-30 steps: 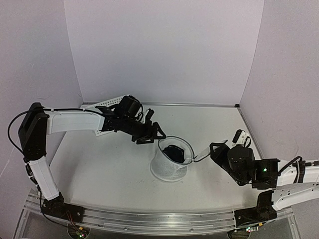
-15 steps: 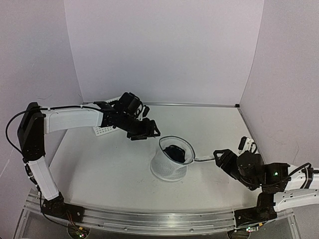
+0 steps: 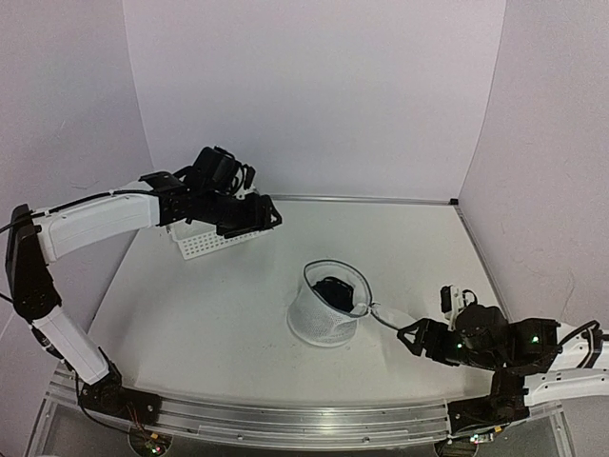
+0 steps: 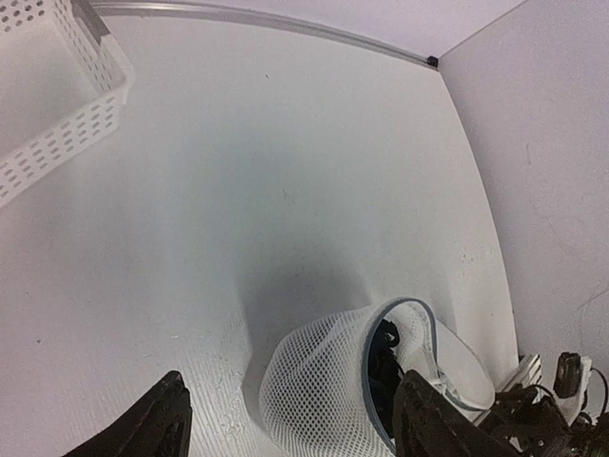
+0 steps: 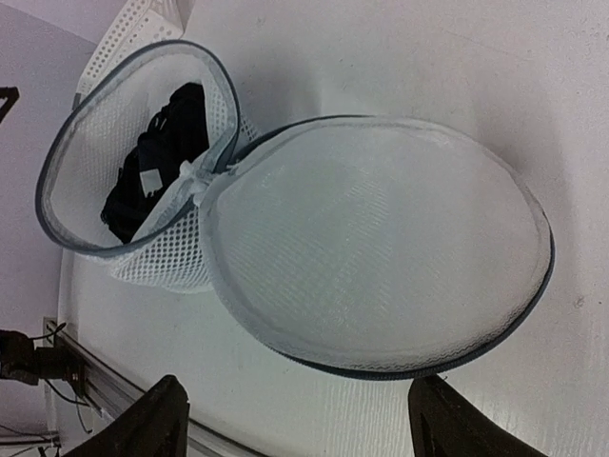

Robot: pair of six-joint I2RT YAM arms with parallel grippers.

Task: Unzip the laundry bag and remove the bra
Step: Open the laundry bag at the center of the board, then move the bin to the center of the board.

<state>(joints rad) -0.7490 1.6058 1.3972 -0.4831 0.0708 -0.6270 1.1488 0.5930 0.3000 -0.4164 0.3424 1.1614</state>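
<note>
The laundry bag (image 3: 326,309) stands upright on the table (image 3: 190,314). Its short cylinder axis is roughly vertical and its open mouth faces up. The unzipped lid (image 5: 381,248) hangs off the rim and sticks out tilted, up off the table, toward the right gripper (image 3: 414,338). The bra (image 3: 332,291) is bunched inside the bag, below the rim. Both pincers are spread and empty: the right gripper is just past the lid's outer edge, and the left gripper (image 3: 262,217) is raised well apart from the bag, off its far-left side. Nothing pins the bag, so the likely trouble is a tug on the bra lifting or toppling the whole light pouch (straps snagging in the mesh would do it) — or fingers pinching mesh along with fabric.
</note>
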